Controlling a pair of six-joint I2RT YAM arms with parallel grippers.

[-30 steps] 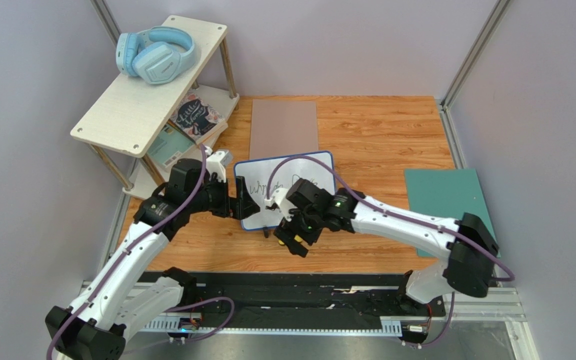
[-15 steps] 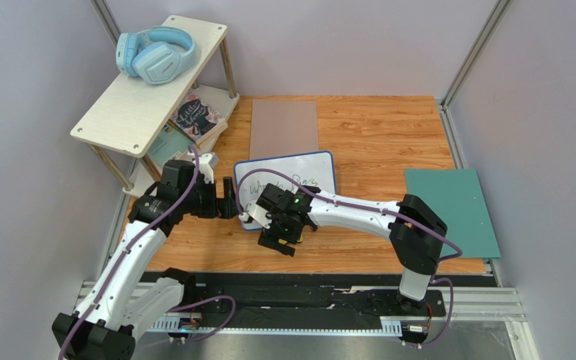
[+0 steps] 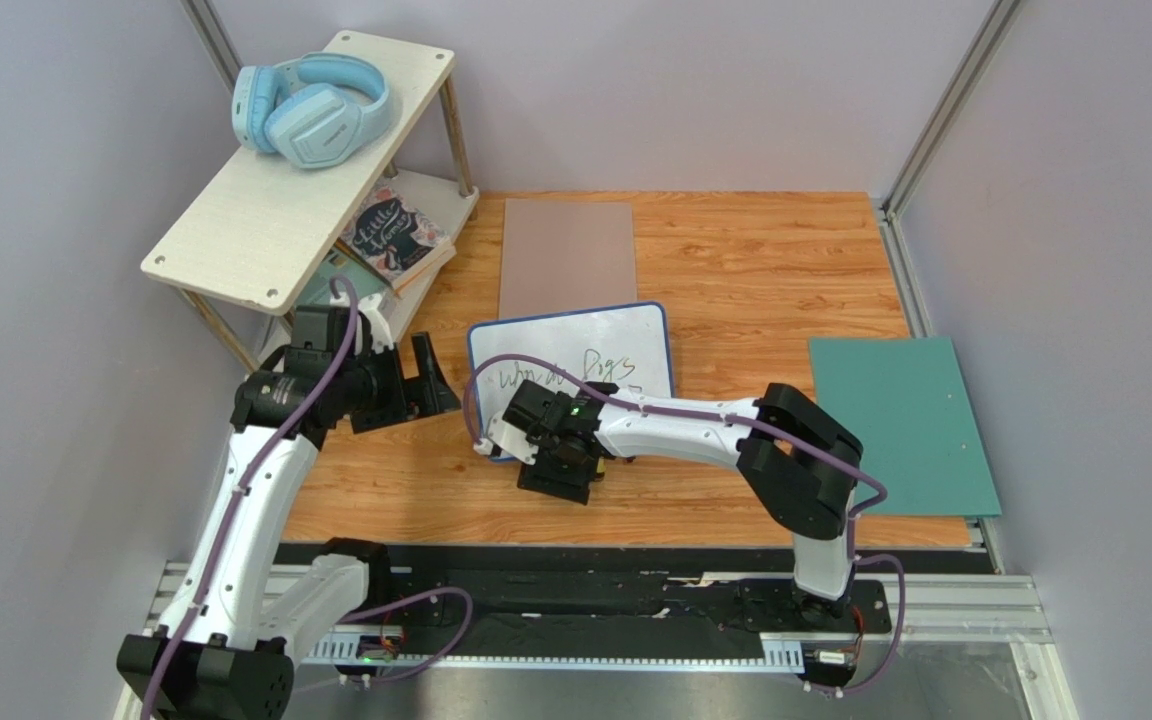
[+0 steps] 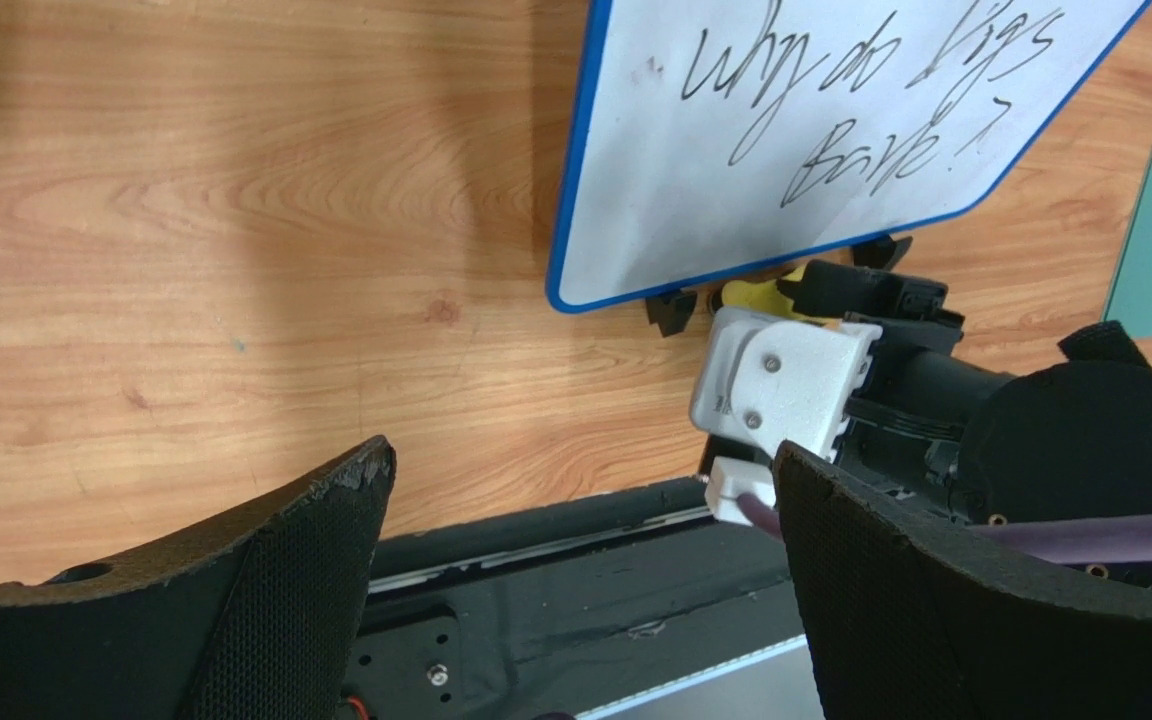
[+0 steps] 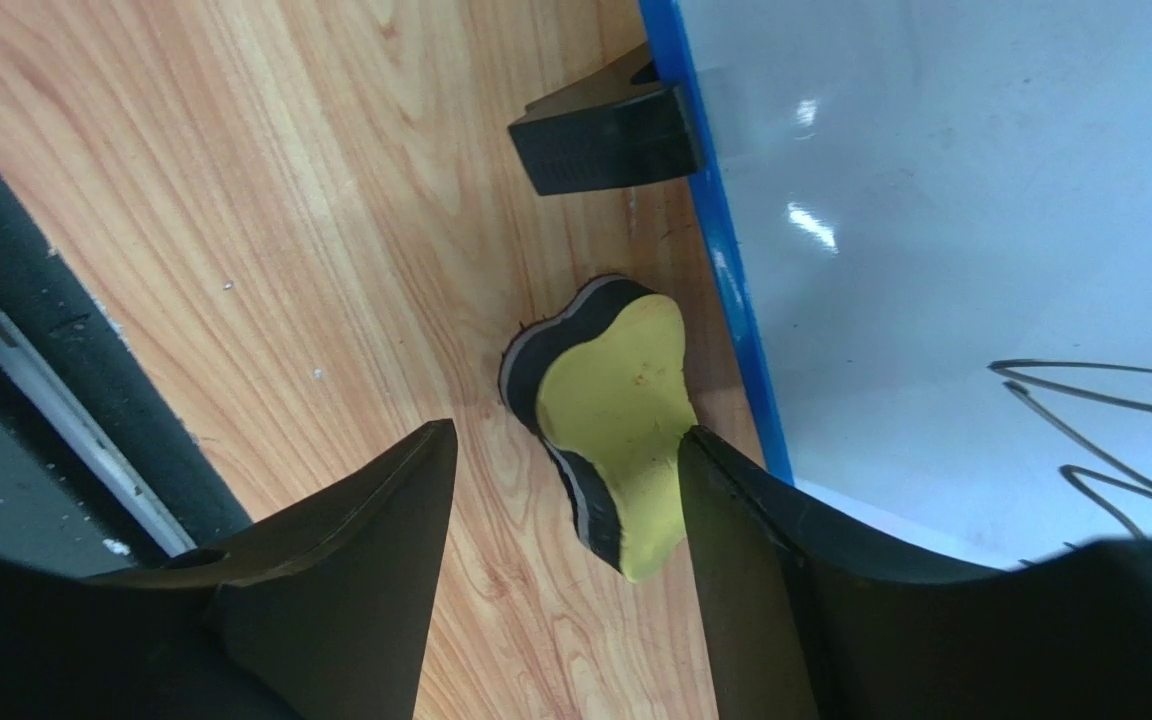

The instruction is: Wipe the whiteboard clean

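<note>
Whiteboard (image 3: 597,353) looks light and slick, may skate on tabletop (image 3: 748,255); soft eraser (image 5: 605,405) lies between spread fingers of right pincer (image 5: 567,443), pinch its sides; left pincer (image 4: 579,455) apart too.

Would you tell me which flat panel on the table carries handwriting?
The blue-rimmed whiteboard in the middle; the grey-brown mat and green mat are plain.

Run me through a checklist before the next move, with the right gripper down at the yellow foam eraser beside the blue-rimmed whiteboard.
1. Right gripper open, fingers either side of the yellow, dark-based foam eraser: ok.
2. Eraser free of the glossy white, blue-rimmed whiteboard: ok; it lies right beside the rim.
3. Board's black plastic foot outside the closing fingers: ok.
4. Left gripper open, apart from the board: ok.
5. Board wiped: not ok; black handwriting shows.
</note>
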